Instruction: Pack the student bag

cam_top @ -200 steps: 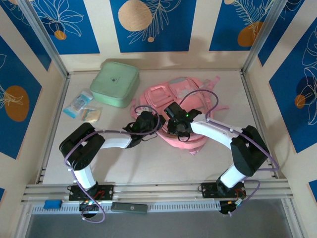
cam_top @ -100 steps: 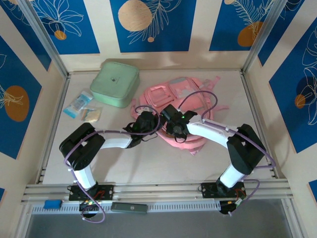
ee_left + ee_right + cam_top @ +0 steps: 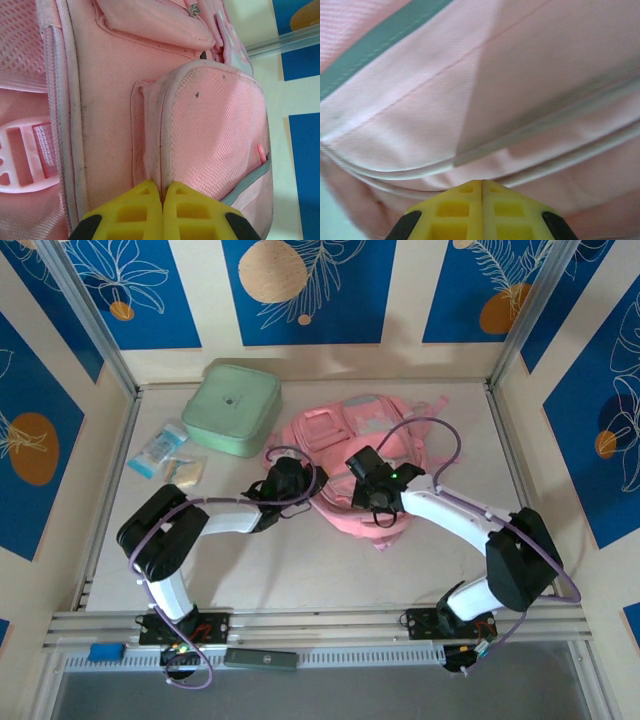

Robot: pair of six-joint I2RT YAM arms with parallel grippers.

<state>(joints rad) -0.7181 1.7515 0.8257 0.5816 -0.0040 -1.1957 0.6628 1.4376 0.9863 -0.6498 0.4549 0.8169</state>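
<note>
Both arms reach forward and inward. The left gripper pinches bag fabric at its fingertips; the right gripper is empty (fingers meeting). The right gripper has swung rightward since earlier.

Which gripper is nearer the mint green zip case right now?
Left. The left gripper is at the student bag edge nearest the mint green case; the right gripper is farther off, over the bag's middle.
</note>
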